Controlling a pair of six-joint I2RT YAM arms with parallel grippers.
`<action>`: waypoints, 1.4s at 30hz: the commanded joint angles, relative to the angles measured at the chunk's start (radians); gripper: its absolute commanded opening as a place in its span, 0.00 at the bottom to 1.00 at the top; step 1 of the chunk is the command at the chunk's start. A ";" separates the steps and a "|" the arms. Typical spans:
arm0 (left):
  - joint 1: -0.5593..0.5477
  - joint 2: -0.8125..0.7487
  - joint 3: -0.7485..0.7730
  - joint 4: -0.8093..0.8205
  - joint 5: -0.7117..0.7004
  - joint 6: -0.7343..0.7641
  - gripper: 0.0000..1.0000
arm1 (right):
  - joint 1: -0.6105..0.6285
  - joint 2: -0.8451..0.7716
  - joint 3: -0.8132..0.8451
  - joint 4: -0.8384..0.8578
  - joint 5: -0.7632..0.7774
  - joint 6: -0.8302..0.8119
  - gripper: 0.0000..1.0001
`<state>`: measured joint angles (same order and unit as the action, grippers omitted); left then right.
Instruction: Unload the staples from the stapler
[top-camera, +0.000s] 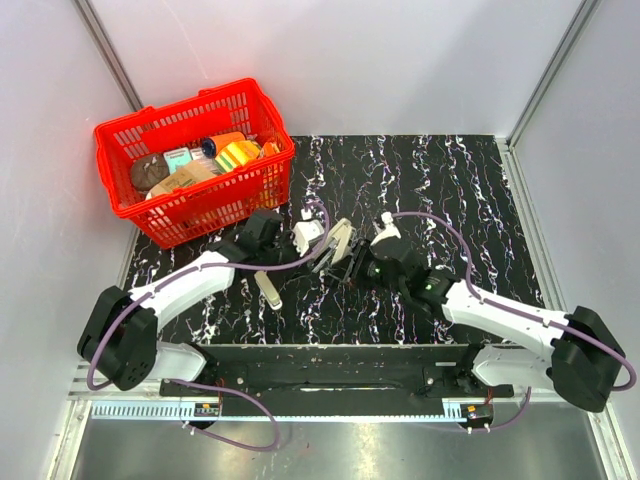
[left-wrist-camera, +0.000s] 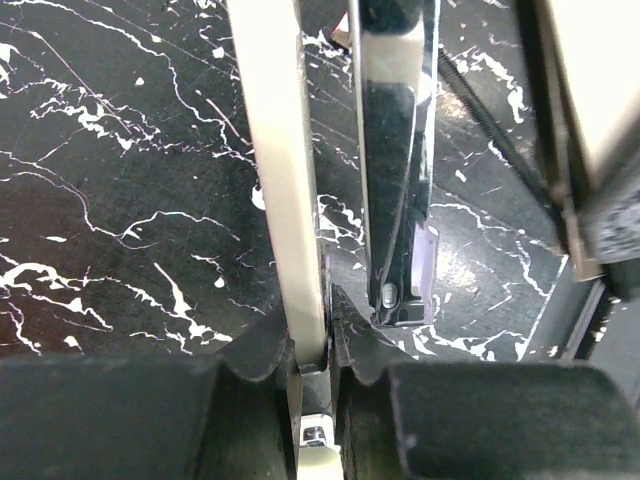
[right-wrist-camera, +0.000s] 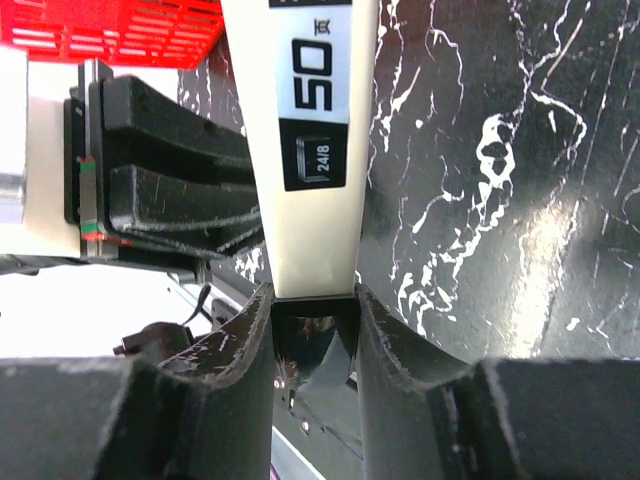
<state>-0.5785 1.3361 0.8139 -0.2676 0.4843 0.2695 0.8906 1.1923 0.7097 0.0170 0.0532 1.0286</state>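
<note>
The stapler (top-camera: 338, 250) is held opened in the middle of the top view, above the black marbled table (top-camera: 450, 190), below and to the right of the red basket (top-camera: 120, 150) in the upper left. Both arms meet at it.

The left gripper (left-wrist-camera: 312, 352) is closed tight on a thin cream strip (left-wrist-camera: 285, 200) of the stapler, which runs up the middle of the left wrist view. Just right of this strip is the shiny metal magazine (left-wrist-camera: 395, 180), which the gripper does not touch. The right gripper (right-wrist-camera: 312, 300) is clamped on the labelled cream part (right-wrist-camera: 315, 110) in the centre of the right wrist view, with its jaws one on each side. We cannot tell which cream piece is the cover and which is the base.

We judge the stapler to be stiff and rather heavy for its size, made of metal and hard plastic that does not bend. The painted and chrome faces look smooth, so they may slip in a grip. A hold across the narrow sides, as the right gripper has, seems the safest to us. The hinge lets the parts swing, so one arm should fix the body while the other works.

The staples, which we do not see here, are probably small and light, and a strip of them breaks easily. We think it better to tip or push them out of the magazine than to pinch them.
</note>
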 joint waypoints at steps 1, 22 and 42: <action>-0.003 -0.043 -0.024 0.096 -0.140 0.134 0.00 | 0.002 -0.071 -0.038 -0.011 -0.006 -0.054 0.00; -0.052 0.069 -0.206 0.557 -0.676 0.684 0.00 | 0.002 -0.172 -0.121 -0.413 0.028 -0.331 0.00; -0.173 -0.017 0.017 0.106 -0.405 0.297 0.11 | 0.001 -0.175 0.060 -0.338 0.207 -0.329 0.00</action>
<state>-0.7483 1.4349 0.6666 0.0937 -0.0990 0.7956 0.9043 1.0077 0.6174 -0.3477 0.0288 0.6418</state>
